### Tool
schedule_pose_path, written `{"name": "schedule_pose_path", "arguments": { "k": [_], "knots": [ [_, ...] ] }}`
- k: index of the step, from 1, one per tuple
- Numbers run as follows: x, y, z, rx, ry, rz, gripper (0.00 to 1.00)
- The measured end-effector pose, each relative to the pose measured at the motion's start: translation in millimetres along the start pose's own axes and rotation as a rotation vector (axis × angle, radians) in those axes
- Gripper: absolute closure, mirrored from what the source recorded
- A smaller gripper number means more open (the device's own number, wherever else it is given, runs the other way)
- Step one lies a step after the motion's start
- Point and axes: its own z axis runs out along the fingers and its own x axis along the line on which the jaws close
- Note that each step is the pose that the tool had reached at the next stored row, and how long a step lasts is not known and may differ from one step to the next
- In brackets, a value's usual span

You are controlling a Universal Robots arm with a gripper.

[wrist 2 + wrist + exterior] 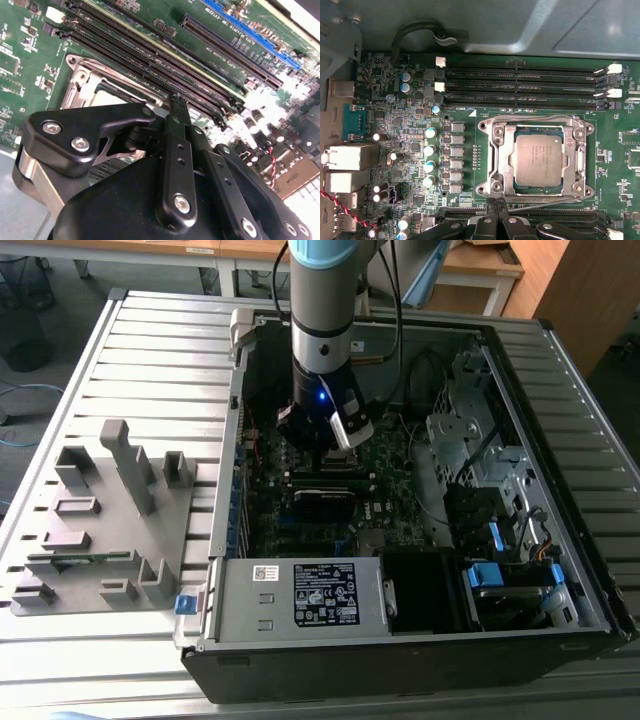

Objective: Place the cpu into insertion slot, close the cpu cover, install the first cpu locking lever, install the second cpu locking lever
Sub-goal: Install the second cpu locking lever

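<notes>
We see the cpu (540, 159) seated in the slot (536, 158) under the cover (496, 160), our pincer (496, 207) pinched shut and empty beside it; a glancing press could slip off a lever.

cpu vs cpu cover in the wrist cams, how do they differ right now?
In the first wrist view the cpu is a solid dull grey square plate; the cpu cover is a brighter silvery frame with an open middle. The cover is the larger, its bars running outside the chip's edges. The chip lies in the insertion slot; the cover lies flat around it. Both are square metal and sit level with the board.
</notes>
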Motion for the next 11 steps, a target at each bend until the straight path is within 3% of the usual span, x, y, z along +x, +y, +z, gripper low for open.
{"name": "schedule_pose_path", "arguments": {
  "k": [7,11],
  "knots": [
    [2.9,-0.2,2.3,-0.0023,-0.0002,0.000,0.89],
    [4.0,-0.6,3.4,-0.0107,-0.0002,0.000,0.89]
  ]
}}
